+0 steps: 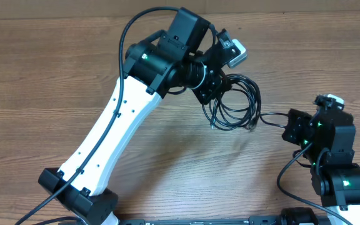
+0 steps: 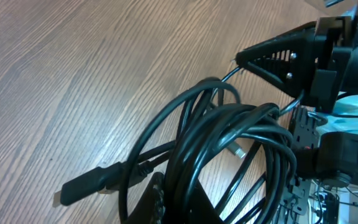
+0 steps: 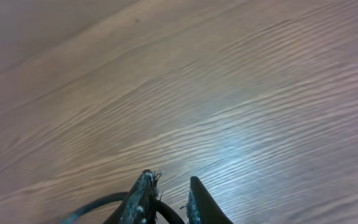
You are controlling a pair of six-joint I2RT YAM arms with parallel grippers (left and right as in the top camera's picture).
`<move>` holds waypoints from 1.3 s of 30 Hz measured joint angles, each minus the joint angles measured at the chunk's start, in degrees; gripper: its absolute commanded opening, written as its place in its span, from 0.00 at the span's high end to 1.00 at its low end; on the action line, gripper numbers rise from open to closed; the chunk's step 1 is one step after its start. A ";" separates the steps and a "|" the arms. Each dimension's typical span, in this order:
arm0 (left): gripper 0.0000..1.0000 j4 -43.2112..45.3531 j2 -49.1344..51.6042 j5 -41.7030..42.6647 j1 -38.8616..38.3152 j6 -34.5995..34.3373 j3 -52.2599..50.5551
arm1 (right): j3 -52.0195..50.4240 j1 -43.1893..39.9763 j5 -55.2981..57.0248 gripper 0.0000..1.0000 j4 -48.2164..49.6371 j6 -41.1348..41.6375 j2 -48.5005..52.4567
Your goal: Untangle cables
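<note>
**Cables clamped by the L claw, bundle at mid-table**

The L claw (image 1: 212, 94) is seen over the middle of the table (image 1: 55, 75), toward its far edge, w/ the arm stretched up from the near-left corner. Its jaws are closed tight on the cables (image 2: 229, 124). The cables are gathered as one looped black bundle, just beside and partly under that claw. In the L wrist view several loops are seen overlapped and crossed. A plug (image 2: 86, 186) is shown sticking out at the bundle's lower left. Whether it lies on the wood or hangs just above it cannot be told.

The R claw (image 1: 285, 124) is placed to the right of the bundle, near the loops but apart from them. One strand (image 1: 270, 117) is stretched approx. straight from the bundle to its tip. In the R wrist view the fingers (image 3: 143, 193) are seen almost together, w/ only a narrow gap left. A black cord is lodged in that gap, but the claw is opening and the strand is being let go. In the L wrist view the same claw is seen at upper right, w/ thin cord led into its tip.
</note>
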 measured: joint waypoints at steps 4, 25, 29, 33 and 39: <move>0.96 0.00 0.00 -0.39 0.02 0.00 0.00 | 0.00 0.00 2.01 0.27 -0.48 1.18 0.00; 0.96 -1.57 0.00 -2.60 0.04 1.31 0.00 | -0.22 -0.02 -19.56 0.00 9.97 -1.62 0.11; 0.96 0.96 0.00 -3.91 0.61 -3.13 0.00 | -0.20 -0.04 -32.72 0.00 14.62 -2.43 0.11; 0.96 3.06 0.00 -4.13 2.93 -8.87 0.00 | -0.20 -0.04 -40.11 0.00 16.28 -2.29 0.11; 0.96 3.06 0.00 -4.46 6.78 -14.82 0.00 | -0.24 -0.04 -47.28 0.00 21.90 -0.55 0.11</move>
